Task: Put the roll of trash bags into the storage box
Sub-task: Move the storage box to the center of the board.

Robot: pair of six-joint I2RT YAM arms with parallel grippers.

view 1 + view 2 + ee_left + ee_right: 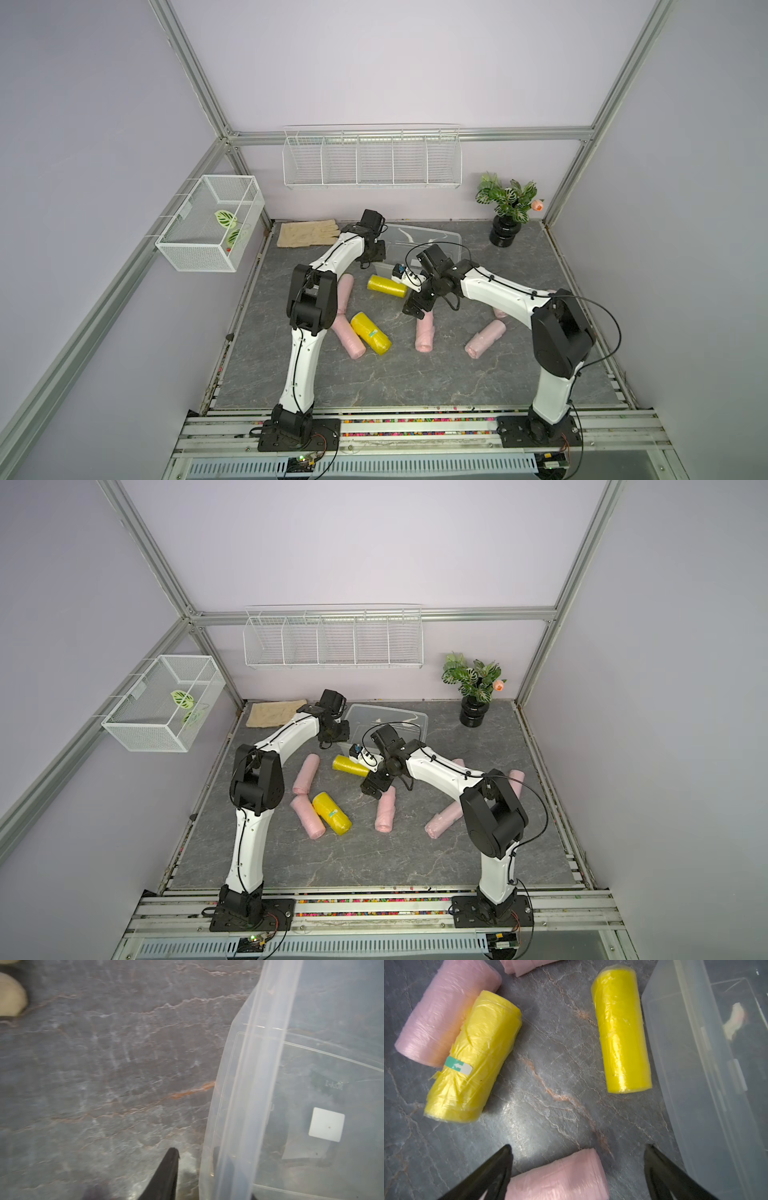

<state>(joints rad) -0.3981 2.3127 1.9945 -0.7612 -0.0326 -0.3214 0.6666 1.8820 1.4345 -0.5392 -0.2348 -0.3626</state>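
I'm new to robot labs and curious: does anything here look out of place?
Two patterned leaves lie loose in the wire-mesh basket, far from the potted plant they resemble. One yellow roll looks loosely wound.

You're seeing storage box (685,1043) showing smooth translucent plastic; yellow roll (620,1030) and pink roll (446,1007) gleaming as thin crinkled plastic film; counter (550,1084) looking like veined grey stone, faintly glossy; gloves (307,233) appearing as coarse beige cloth.

- Grey marbled tabletop (415,374).
- Clear storage box (451,243), toward the back.
- Plain yellow roll (386,286), just beside the box.
- Labelled yellow roll (370,333), touching a pink roll (349,340); more pink ones scattered.
- Beige cloth (306,233), possibly gloves, back left.
- Potted plant (504,230), back right.
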